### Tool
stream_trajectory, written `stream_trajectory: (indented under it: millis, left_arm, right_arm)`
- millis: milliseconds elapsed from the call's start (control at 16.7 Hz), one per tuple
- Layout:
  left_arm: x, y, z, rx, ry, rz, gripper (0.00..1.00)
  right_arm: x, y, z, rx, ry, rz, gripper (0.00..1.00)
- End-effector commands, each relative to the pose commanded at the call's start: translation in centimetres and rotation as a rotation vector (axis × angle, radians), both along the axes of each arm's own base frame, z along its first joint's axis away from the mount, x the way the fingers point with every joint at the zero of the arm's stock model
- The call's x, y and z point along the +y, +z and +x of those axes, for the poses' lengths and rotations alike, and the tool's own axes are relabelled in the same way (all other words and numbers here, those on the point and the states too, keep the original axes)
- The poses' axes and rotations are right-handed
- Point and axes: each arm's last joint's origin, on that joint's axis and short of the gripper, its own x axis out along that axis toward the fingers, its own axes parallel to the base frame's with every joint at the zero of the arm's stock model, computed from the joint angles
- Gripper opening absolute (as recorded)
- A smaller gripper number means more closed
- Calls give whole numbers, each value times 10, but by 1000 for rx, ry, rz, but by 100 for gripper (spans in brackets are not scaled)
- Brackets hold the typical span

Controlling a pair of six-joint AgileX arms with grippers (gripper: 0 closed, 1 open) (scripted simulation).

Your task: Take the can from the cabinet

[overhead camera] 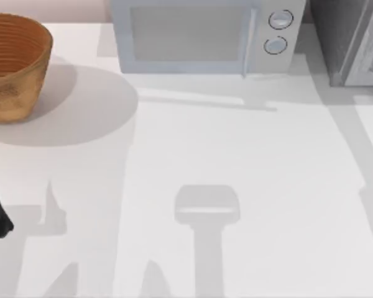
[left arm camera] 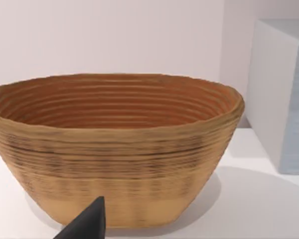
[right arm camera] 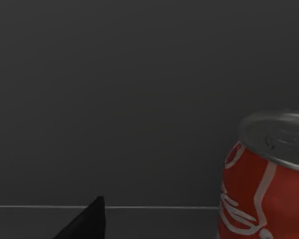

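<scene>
- The can (right arm camera: pixel 266 179) stands upright inside the cabinet (overhead camera: pixel 348 37), on its dark floor before a dark grey inner wall; the cabinet sits at the counter's (overhead camera: pixel 248 161) far right corner.
- The right tool (right arm camera: pixel 84 221) is inside the cabinet near the can, not touching it; one dark fingertip shows, so its opening cannot be told.
- The left tool (left arm camera: pixel 87 224) hangs at the counter's left edge, facing the wicker basket (overhead camera: pixel 12 65); its opening cannot be told.
- The microwave (overhead camera: pixel 205 34) stands along the far edge.
</scene>
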Motion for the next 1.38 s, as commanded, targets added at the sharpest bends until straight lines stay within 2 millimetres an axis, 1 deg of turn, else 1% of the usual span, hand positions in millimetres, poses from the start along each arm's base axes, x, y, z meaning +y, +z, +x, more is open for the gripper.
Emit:
stream_trajectory:
  millis: [120,360,1140,1200,1380]
  left_arm:
    - [0,0,0,0,0,0,100]
    - [0,0,0,0,0,0,100]
    - [0,0,0,0,0,0,100]
    - [0,0,0,0,0,0,100]
    - [0,0,0,0,0,0,100]
  right_arm:
    - [0,-1,8,0,0,0,100]
    - [0,-1,9,0,0,0,100]
    - [0,-1,9,0,0,0,2]
    - [0,-1,9,0,0,0,0]
    - [0,-1,9,0,0,0,0]
